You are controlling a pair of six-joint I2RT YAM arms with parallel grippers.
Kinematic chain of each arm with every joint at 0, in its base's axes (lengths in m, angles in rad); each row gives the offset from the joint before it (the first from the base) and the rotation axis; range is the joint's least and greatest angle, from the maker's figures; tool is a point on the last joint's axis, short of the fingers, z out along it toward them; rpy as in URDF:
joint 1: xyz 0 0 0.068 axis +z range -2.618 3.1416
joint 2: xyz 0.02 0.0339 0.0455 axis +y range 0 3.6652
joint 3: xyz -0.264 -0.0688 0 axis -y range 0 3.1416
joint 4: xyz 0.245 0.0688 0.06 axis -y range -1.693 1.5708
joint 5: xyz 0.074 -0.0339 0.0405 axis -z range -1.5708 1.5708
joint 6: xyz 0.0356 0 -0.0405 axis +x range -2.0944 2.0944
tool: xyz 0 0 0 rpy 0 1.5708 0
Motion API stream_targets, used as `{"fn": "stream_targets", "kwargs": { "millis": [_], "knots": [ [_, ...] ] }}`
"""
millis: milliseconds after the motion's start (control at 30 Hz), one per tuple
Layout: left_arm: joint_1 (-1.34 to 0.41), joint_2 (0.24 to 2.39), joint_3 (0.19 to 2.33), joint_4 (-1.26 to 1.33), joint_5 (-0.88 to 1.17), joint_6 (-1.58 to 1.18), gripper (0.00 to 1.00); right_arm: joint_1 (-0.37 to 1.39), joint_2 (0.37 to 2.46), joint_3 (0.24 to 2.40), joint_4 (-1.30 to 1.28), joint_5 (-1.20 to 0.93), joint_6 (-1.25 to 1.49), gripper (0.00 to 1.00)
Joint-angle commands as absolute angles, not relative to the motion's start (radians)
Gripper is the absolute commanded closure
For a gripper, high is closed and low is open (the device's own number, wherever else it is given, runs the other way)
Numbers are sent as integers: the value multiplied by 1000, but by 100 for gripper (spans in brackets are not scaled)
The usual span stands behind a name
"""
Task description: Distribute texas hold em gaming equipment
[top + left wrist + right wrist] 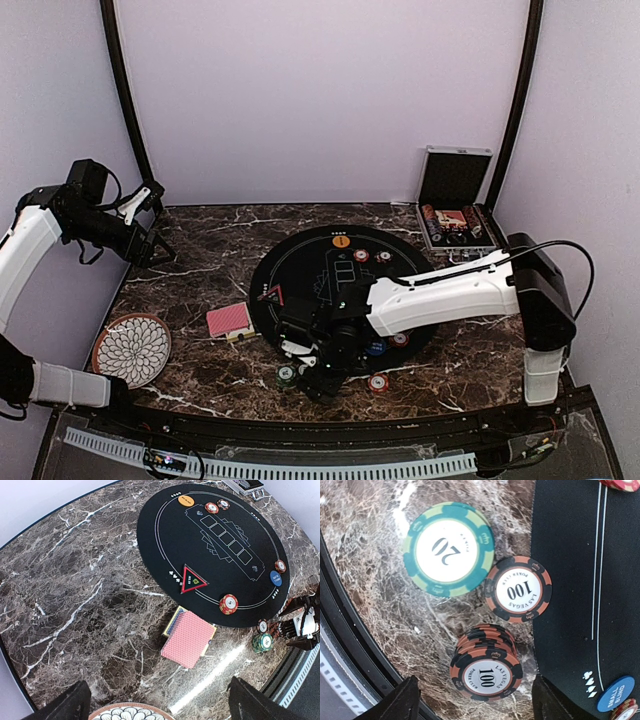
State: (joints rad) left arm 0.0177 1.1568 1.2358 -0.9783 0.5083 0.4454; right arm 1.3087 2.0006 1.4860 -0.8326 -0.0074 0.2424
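While left arm (35, 245) hangs raised, right arm (450, 293) stretches over chip stack (485, 671).

The desk (70, 610) looks like polished brown marble, pretty glossy with glare streaks. The black mat (167, 550) is matt, and the poker chips (449, 549) look like smooth plastic.

A brown marble table (200, 270) carries a round black felt mat (300, 260), its near rim directly under the right gripper (305, 362). 1 white flower-patterned plate (131, 348) sits well to that gripper's left, near the table's front edge; 1 open silver-edged chip case (455, 215) stands far beyond it, rightward
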Motion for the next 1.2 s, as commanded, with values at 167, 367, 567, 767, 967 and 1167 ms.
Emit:
{"fn": "stream_targets", "kwargs": {
  "millis": [167, 367, 567, 767, 967, 1167],
  "knots": [
    [21, 1131, 1250, -1004, 515, 454, 1, 1315, 2022, 1517, -818, -3, 238, 32],
    [21, 1129, 1249, -1002, 515, 454, 1, 1316, 2031, 1524, -816, -3, 238, 42],
    [21, 1129, 1248, -1003, 513, 455, 1, 1316, 2041, 1531, -817, -3, 238, 50],
    [21, 1129, 1248, -1003, 512, 456, 1, 1315, 2031, 1547, -827, 27, 238, 60],
    [20, 1128, 1245, -1002, 513, 454, 1, 1316, 2014, 1559, -843, 36, 242, 69],
    [20, 1126, 1246, -1002, 514, 453, 1, 1315, 2007, 1581, -866, 58, 244, 83]
  ]
}}
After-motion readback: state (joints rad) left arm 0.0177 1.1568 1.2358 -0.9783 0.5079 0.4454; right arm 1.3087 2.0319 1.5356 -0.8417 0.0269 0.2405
